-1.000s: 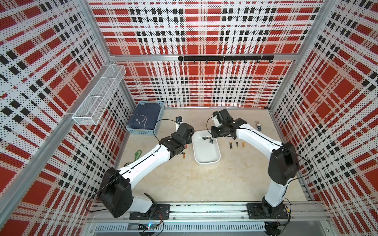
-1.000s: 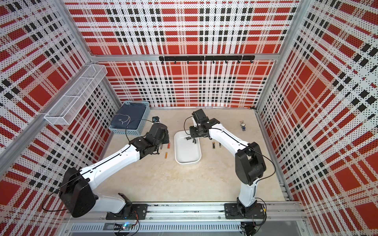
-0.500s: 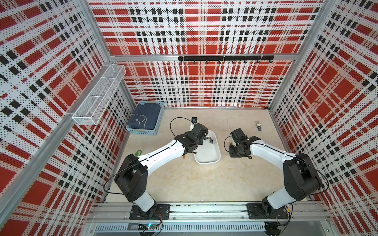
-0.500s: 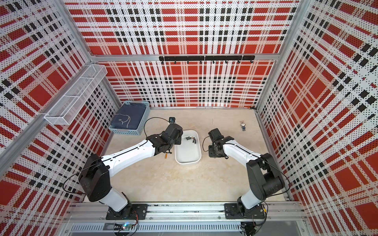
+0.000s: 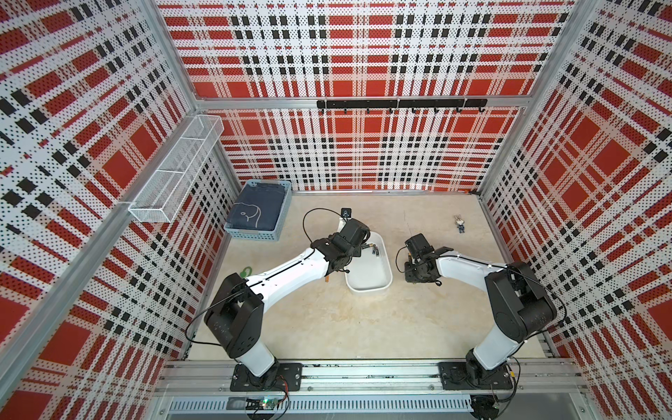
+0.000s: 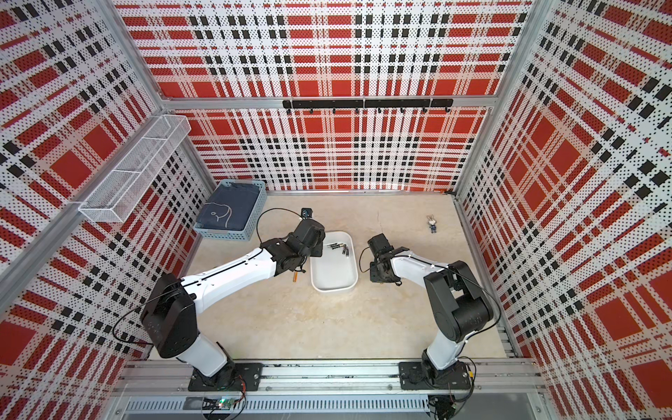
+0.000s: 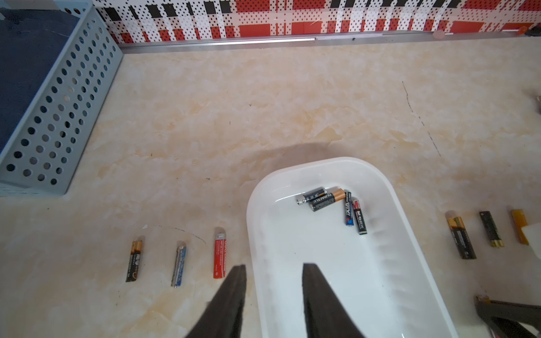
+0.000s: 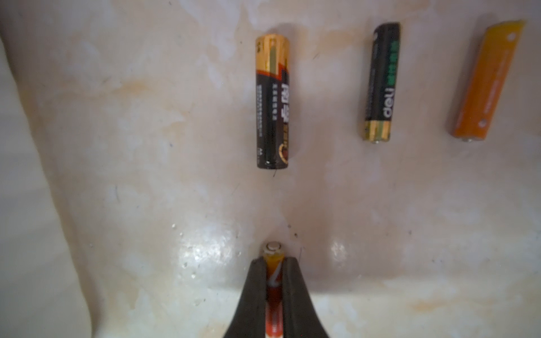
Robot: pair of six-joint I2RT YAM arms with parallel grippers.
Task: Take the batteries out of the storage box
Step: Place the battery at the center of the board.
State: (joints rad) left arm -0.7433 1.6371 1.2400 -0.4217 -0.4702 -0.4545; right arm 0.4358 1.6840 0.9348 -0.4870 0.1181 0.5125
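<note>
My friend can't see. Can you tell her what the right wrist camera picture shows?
The right gripper is shut on an orange-and-red battery, whose silver end pokes out in front. Beyond it, three more batteries lie side by side but apart on the beige table: a black-and-gold battery, a black-and-green battery and a plain orange battery.

Both arms bend inward. The left arm (image 5: 287,269) stretches long and low, its left gripper (image 7: 275,266) tipped downward with jaws parted. The right arm (image 5: 469,267) folds sharply at the elbow, its right gripper (image 8: 273,260) angled down, jaws pinched on an orange battery (image 8: 273,276).
</note>
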